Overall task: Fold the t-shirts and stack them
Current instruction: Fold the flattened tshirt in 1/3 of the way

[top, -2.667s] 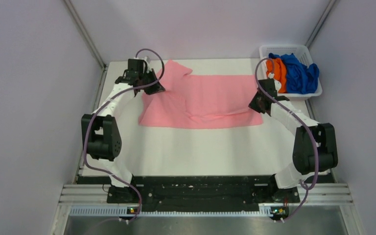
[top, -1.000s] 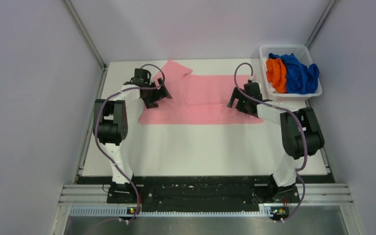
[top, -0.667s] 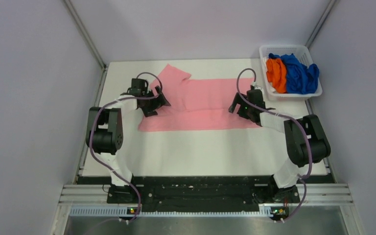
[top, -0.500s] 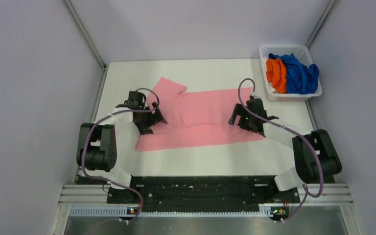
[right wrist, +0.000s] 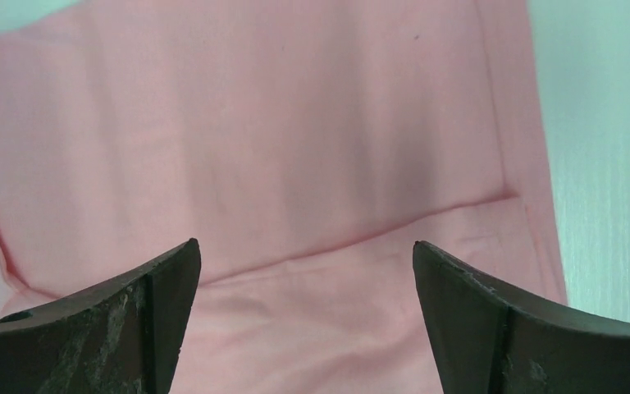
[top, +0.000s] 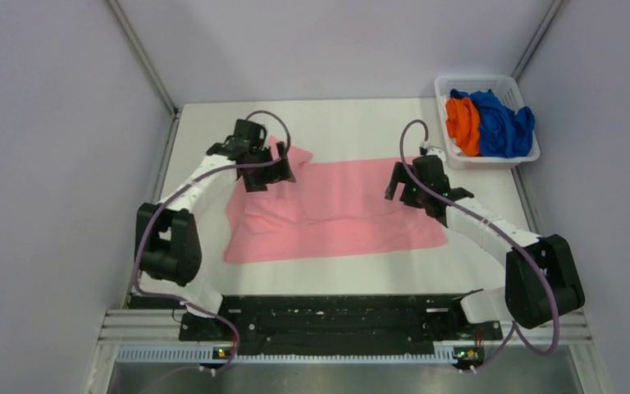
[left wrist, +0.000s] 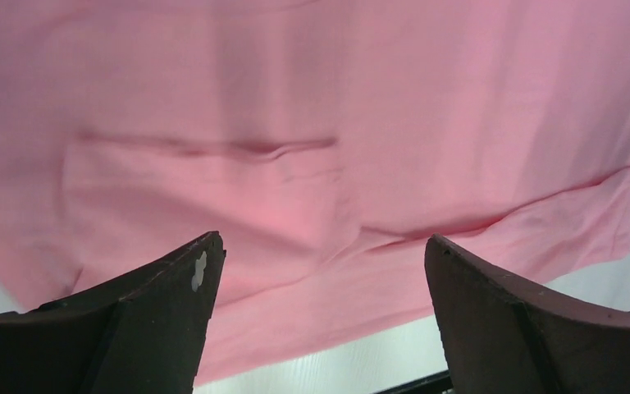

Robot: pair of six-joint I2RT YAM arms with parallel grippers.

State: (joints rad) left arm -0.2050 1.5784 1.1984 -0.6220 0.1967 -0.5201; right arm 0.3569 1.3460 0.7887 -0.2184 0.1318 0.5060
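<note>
The pink shirt (top: 336, 209) lies spread flat in the middle of the white surface (top: 336, 275), its long side running left to right. From above it reads as a broad, slightly skewed rectangle, with the near edge slanting down toward the left. One sleeve pokes out at the far left corner as a small flap. The cloth is pale and plain. A band along its near side looks doubled over, marked by a soft fold line that runs most of the width.

My left wrist view shows a short sleeve panel folded in on the body, with a dark crease along its top edge. A hem strip trails off toward the right. My right wrist view shows a faint slanted fold crossing the fabric, and the shirt's straight right edge against the bare surface.

My left fingers (left wrist: 148, 328) are wide apart, hanging over the far left corner by the sleeve, with cloth and some bare table showing between them. My right fingers (right wrist: 123, 328) are just as wide apart, over the shirt's right end about midway between its far and near edges. Neither pair is closed on the fabric.

The orange shirt (top: 462, 123) and the blue shirt (top: 502, 121) sit crumpled side by side in the basket (top: 492, 158) at the far right corner, well apart from the pink one.
</note>
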